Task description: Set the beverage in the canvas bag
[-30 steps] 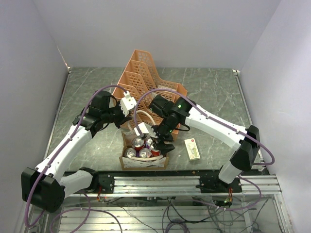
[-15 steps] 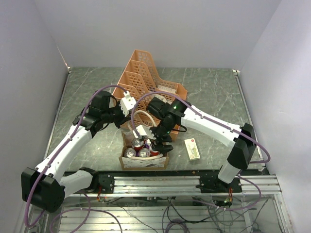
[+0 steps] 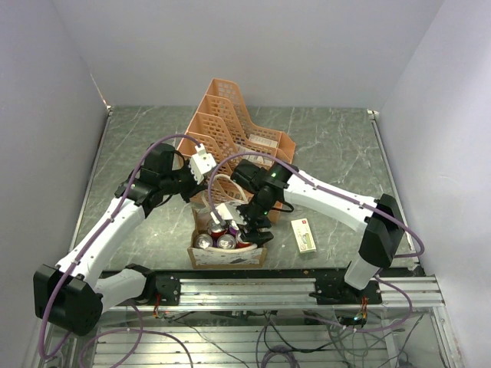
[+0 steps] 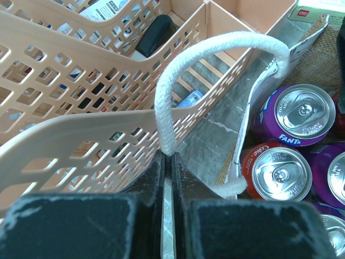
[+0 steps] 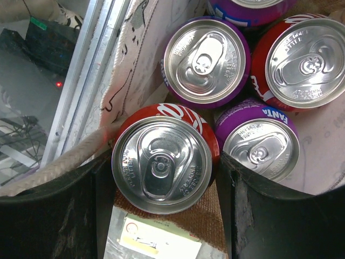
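Seen from above, two robot arms meet over a small canvas bag (image 3: 228,259) on a grey bench (image 3: 337,146).

The left gripper (image 4: 167,156) is closed, pinching the foot of one white rope handle (image 4: 178,81). The handle loops up and away from its fingers. The bag mouth lies to that gripper's right, with a peach file organizer (image 4: 81,70) just beyond and to the left.

The right gripper (image 5: 164,178) angles down into the bag mouth. It grips a red cola can (image 5: 161,159), one finger pressed against each side. This can is the beverage. It sits between the fingers at the edge of the bag, with the bag's pale inner wall (image 5: 135,59) touching on one side. Three more cans stand just ahead of the fingers: a purple Fanta can (image 5: 206,56), a second red can (image 5: 304,62) and a second purple can (image 5: 261,148), which touches the held can.

Whether the held can's base has reached the bag floor cannot be told.

The step appears to be lowering and letting go. To do it well:
- lower straight down until the can rests
- hold the handle taut so the wall does not fold inward
- open the fingers only slightly, since the neighbouring cans and the wall crowd both of them
- lift out vertically
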`<state>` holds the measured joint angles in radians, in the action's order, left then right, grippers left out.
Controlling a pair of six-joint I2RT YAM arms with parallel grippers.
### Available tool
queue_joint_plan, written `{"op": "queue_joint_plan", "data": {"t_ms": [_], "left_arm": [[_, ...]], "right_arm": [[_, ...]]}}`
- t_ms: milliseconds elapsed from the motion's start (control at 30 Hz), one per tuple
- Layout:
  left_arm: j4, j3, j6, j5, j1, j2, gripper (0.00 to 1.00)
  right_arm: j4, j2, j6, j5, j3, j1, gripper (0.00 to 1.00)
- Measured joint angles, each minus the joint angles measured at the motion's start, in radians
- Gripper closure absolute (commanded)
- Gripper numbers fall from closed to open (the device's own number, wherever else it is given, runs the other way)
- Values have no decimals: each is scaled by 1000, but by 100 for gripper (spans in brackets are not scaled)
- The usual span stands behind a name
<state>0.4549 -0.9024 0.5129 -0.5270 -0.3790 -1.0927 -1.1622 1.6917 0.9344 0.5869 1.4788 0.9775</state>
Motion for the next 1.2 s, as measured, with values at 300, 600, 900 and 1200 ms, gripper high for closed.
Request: {"op": "queue_joint_plan", "data": {"t_ms": [300, 600, 900, 1200], "left_arm": [[0, 0, 0, 0, 0, 0, 93], [0, 0, 0, 0, 0, 0, 93], [0, 0, 0, 0, 0, 0, 93], [0, 0, 0, 0, 0, 0, 93]], "right_arm": [[78, -2, -13, -5, -80, 11, 80], [125, -28, -42, -38, -118, 18, 58], [133, -41, -63, -72, -119, 21, 41], [133, -42, -67, -79, -122, 21, 33]]}}
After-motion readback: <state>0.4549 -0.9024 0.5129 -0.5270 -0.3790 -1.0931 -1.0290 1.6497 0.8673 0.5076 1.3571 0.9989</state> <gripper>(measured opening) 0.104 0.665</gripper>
